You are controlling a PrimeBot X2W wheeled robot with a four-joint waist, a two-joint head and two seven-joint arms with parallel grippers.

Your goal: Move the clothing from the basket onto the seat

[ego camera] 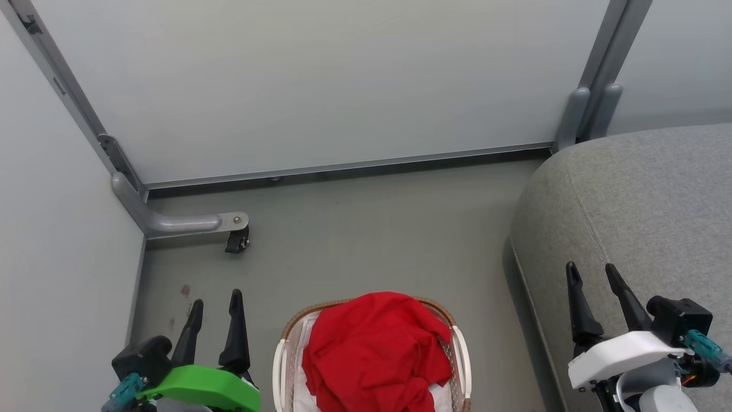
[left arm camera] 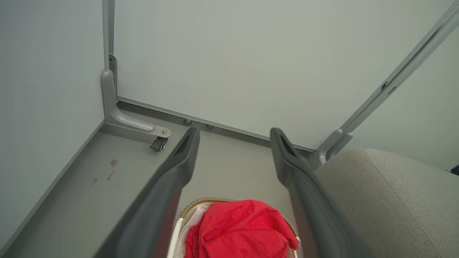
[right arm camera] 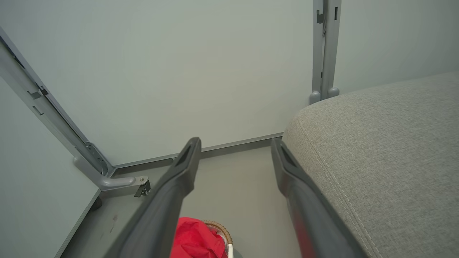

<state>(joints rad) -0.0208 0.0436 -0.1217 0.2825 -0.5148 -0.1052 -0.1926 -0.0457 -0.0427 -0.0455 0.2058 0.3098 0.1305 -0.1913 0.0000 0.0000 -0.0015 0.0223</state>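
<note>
Head view, L to R. Left gripper (ego camera: 216, 297) hangs over the floor (ego camera: 372, 240) by the left wall; fingers spread fully, empty. Basket (ego camera: 278, 366) stands on the floor, just beside the seat's front edge. Clothing (ego camera: 374, 349) is heaped in it, cresting above the rim. Seat (ego camera: 640, 200) is bare. Right gripper (ego camera: 590, 266) is over the seat's front edge; fingers wide apart, empty.

Step judged: first reach, not begun. Recommend: descend on the heap's crest, pinch red fabric only, avoid the liner (left arm camera: 190, 224), lift clear of the rim before swinging right.

View diffs: left wrist view shows the heap's folds and floor stains (left arm camera: 113, 163). Right wrist view shows the seat's seam (right arm camera: 344, 200). Garment qty: prob. several, unconfirmed.
</note>
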